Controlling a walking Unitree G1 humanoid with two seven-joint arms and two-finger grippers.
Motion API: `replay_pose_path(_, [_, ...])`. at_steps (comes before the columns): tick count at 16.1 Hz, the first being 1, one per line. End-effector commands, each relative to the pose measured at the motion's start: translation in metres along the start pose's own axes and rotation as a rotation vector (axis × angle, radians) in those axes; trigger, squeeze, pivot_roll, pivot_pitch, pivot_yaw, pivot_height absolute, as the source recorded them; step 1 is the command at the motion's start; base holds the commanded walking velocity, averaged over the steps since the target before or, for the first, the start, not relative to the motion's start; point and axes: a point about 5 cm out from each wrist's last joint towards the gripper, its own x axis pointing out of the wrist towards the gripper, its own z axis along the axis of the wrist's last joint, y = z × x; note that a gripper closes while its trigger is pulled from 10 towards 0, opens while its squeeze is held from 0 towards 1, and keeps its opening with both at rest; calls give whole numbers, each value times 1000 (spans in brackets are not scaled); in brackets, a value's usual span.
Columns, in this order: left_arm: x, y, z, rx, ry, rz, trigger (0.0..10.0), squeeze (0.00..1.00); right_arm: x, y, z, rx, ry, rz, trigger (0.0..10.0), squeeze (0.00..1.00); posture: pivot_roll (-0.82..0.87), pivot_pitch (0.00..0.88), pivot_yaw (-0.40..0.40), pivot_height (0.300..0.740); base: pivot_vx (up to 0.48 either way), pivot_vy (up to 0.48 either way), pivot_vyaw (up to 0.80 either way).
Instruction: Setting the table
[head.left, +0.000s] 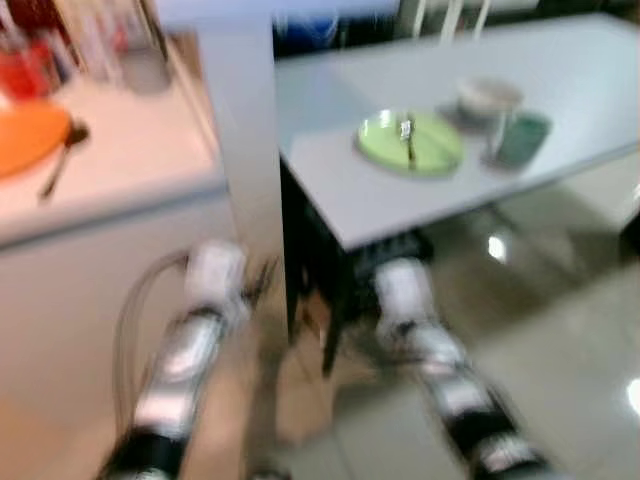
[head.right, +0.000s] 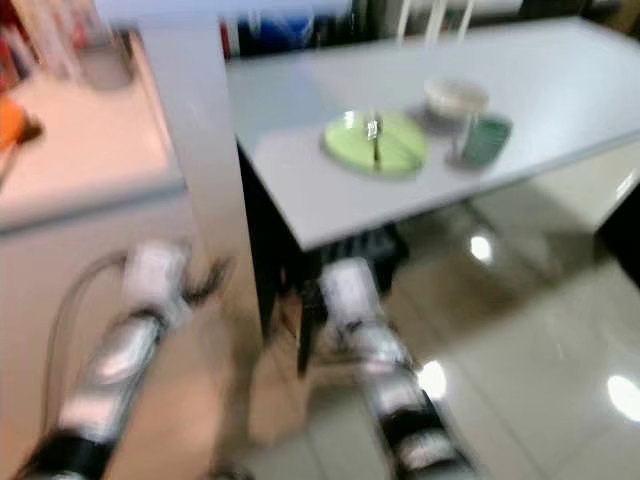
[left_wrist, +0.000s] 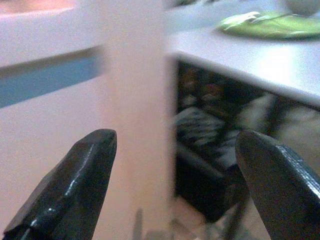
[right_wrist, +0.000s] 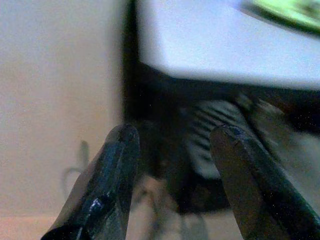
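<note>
Left gripper (left_wrist: 175, 190): nearest; hangs low by the counter's white side, fingers (left_wrist: 75, 185) wide apart, nothing between.
Right gripper (right_wrist: 172, 185): low, before the table's near corner, fingers apart, nothing held.
Counter (head.left: 130, 170): on the robot's left; orange plate (head.left: 25, 135) with a dark spoon (head.left: 62, 155) just beside it. Views blurred.
Table (head.left: 330, 190): grey top, ahead to the right.
Green plate (head.left: 411, 141): near the table's front edge, a utensil (head.left: 408, 135) lying across it.
Bowl (head.left: 488, 97), green cup (head.left: 522, 137): just past the plate.
Handling (judgement): orange plate likely light, rigid, smooth; pinch its rim at the counter edge. Spoon thin, slippery; grip mid-handle.
</note>
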Motion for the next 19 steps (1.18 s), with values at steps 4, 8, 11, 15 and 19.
replay_pose_path(4, [2, -11, 1, -6, -7, -29, 10000, 0, -5, -13, -4, -26, 8, -24, 10000, 0, 99, 0, -12, 740, 0, 0, 756])
replay_pose_path(8, [2, -10, 1, 3, -5, -28, 10000, 0, -3, -12, -3, -33, 9, -21, 10000, 0, 104, 0, -17, 740, 0, 0, 744])
replay_pose_path(11, [1, -11, 0, 13, -1, -26, 10000, 0, -3, -12, -3, -34, 8, -19, 10000, 0, 103, 0, -15, 740, 0, 0, 733])
replay_pose_path(15, [1, -11, -2, 20, 18, -25, 10000, 0, -5, -9, -5, 14, 13, -20, 10000, 0, 97, 0, -10, 740, 0, 0, 523])
replay_pose_path(19, [0, -11, -3, 29, 25, -16, 10000, 0, -7, -9, -6, 10, 3, -21, 10000, 0, 94, 0, -7, 740, 470, 0, 0])
